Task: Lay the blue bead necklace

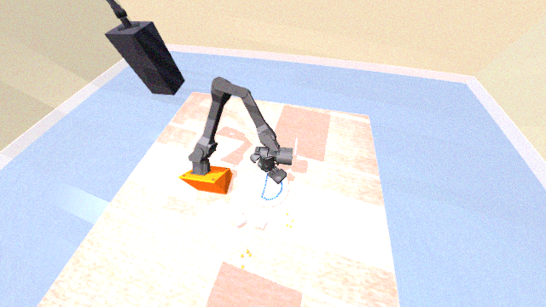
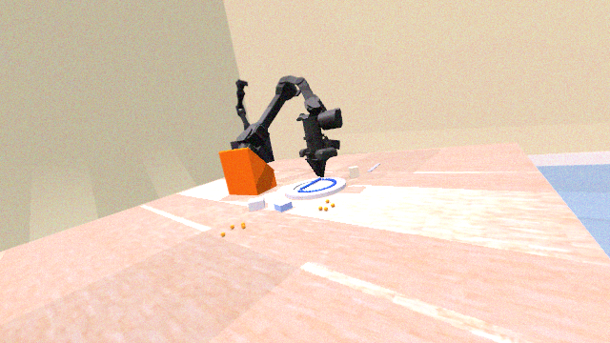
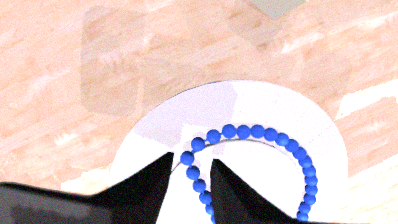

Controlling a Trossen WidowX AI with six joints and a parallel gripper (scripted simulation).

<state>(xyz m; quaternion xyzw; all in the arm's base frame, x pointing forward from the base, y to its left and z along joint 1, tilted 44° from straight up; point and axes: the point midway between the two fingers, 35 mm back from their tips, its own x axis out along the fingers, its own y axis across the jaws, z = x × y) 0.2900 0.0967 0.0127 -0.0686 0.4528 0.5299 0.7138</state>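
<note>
The gripper (image 1: 279,176) (image 2: 321,175) (image 3: 192,161), fingers parted narrowly, is held over the bead board (image 1: 271,205) (image 2: 310,194) (image 3: 280,97); nothing is gripped. At the wrist view's lower centre, the blue necklace (image 1: 281,190) (image 2: 322,191) (image 3: 257,131) is laid on the board, partly hidden by a finger.

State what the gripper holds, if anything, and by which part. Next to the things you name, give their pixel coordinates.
Nothing: the gripper (image 1: 279,181) (image 2: 321,175) (image 3: 192,161) stands partly open, with no bead of the blue necklace (image 1: 270,199) (image 2: 299,191) (image 3: 243,132) pinched.
</note>
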